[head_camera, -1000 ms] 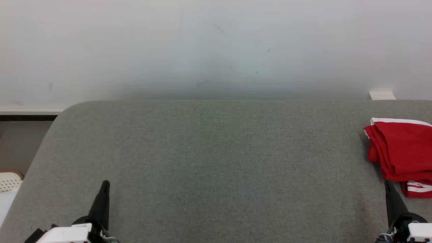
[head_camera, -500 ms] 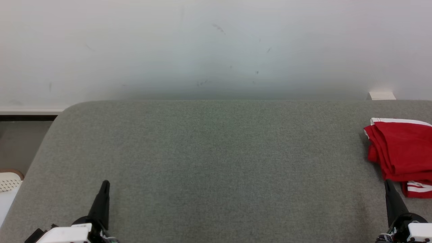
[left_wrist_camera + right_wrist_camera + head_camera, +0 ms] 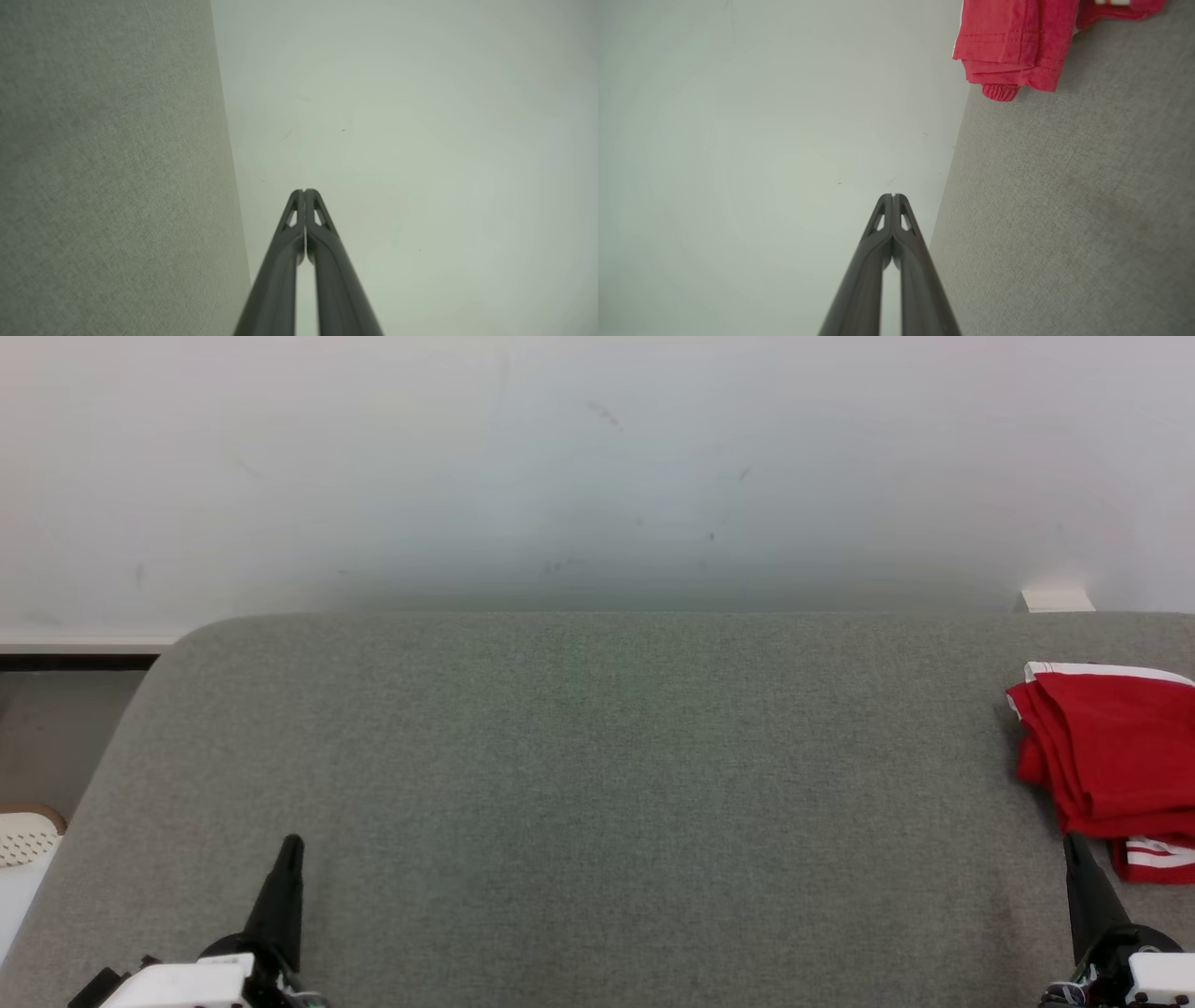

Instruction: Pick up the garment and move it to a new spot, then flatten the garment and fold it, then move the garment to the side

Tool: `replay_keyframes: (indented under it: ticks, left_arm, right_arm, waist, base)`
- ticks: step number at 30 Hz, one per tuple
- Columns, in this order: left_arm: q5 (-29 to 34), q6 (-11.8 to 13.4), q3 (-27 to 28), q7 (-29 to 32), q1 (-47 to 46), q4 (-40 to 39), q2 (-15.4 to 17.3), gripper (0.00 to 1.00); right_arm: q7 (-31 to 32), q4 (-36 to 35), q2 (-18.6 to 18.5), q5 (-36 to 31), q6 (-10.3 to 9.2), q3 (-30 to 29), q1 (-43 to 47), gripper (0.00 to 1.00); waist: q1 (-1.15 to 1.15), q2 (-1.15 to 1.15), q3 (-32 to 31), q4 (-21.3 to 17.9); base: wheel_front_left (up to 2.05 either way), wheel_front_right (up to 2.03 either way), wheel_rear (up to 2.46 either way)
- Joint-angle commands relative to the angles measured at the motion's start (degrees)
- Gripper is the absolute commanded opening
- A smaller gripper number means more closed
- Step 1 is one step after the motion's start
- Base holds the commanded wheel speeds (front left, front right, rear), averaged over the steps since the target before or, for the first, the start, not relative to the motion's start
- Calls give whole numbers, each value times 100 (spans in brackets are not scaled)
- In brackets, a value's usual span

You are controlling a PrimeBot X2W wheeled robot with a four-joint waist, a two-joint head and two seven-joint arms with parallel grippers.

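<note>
Nearest to us, at the lower left of the head view, our left end effector points up over the near part of the worktop. Its two dark fingers are pressed together into one thin spike, pinching nothing. In its wrist view the tips meet with no gap. At the lower right, our right end effector stands the same way, fingers pressed together and holding nothing. Neither one touches the grey surface.

Off the worktop's left edge we see a pale object with small holes and a brown rim, cut off by the frame. Above it lies a patch of dull floor.

The worktop is covered in grey woven cloth and has a rounded far-left corner. The garment, red with white stripes, lies folded in several layers on the worktop's right side and runs out of the frame there. In the head view the right end effector's tip shows just below the garment's near edge. The right wrist view shows the two apart, with stacked stitched hems and a gathered band at the top of that view. The garment is well apart from the left end effector.

Beyond the far edge, on the right, a small white block sits by the wall, which is pale with a few dark scuffs.
</note>
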Motion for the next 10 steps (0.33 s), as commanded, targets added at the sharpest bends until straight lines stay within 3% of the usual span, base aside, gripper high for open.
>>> replay_keyframes:
  ticks: [1,10]
  left_arm:
    - [-81,8,8,18,-34,-19,18,0]
    - [-81,8,8,18,-34,-19,18,0]
  right_arm:
    - [17,14,-2,-25,-12,-20,-69,0]
    - [17,14,-2,-24,-12,-19,-69,0]
  waist:
    - [0,0,0,0]
    - [0,0,0,0]
  base:
    - [0,0,0]
    - [0,0,0]
